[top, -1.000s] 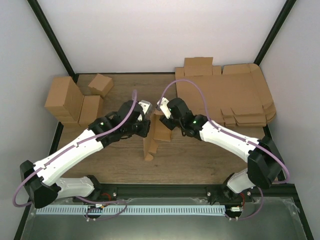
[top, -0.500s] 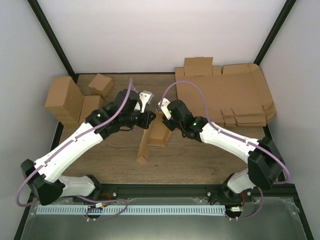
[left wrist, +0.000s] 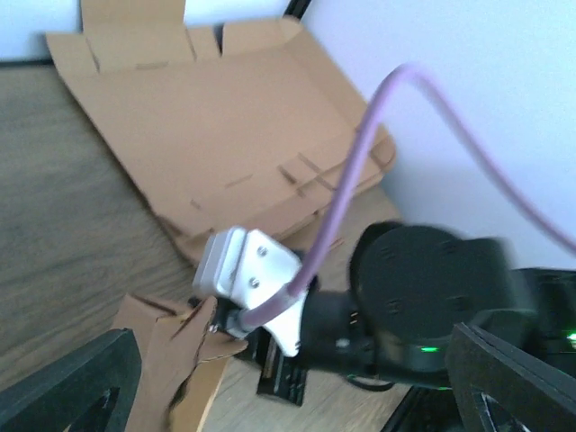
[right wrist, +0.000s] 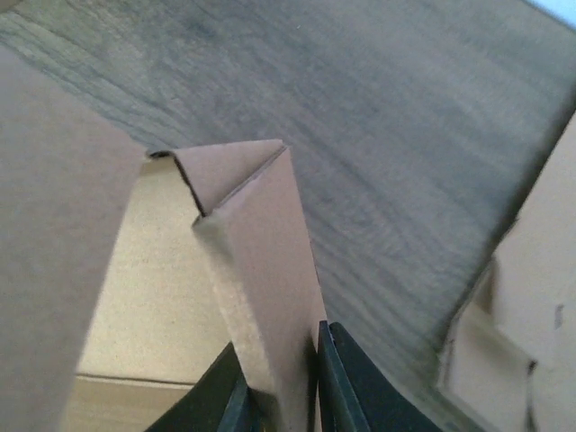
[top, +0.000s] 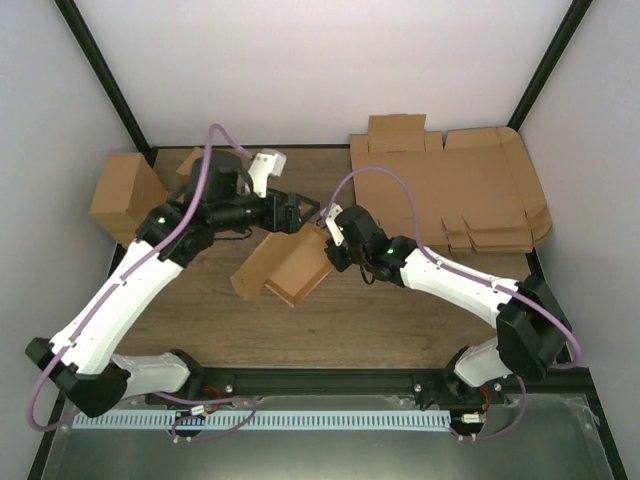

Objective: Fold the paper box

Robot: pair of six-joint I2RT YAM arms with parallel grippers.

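Observation:
The paper box [top: 278, 266] is a long brown open carton lying slanted across the middle of the table. My right gripper [top: 329, 252] holds its right end. In the right wrist view the gripper [right wrist: 279, 396] is shut on an upright wall of the paper box [right wrist: 261, 261], one dark finger on each side. My left gripper [top: 299, 214] hangs just behind the box, open and apart from it. In the left wrist view its fingers [left wrist: 76, 387] stand wide at the bottom corners, with the right arm's wrist and a corner of the paper box [left wrist: 171, 360] between them.
A thick pile of flat cardboard sheets [top: 450, 195] fills the back right and also shows in the left wrist view [left wrist: 207, 117]. Folded brown boxes [top: 125, 195] stand at the back left. Black frame posts and white walls close in the table.
My left gripper has let go of the box, opened and drawn back to the upper left. The box has tipped from standing on end to lying slanted. My right gripper has closed on its wall.

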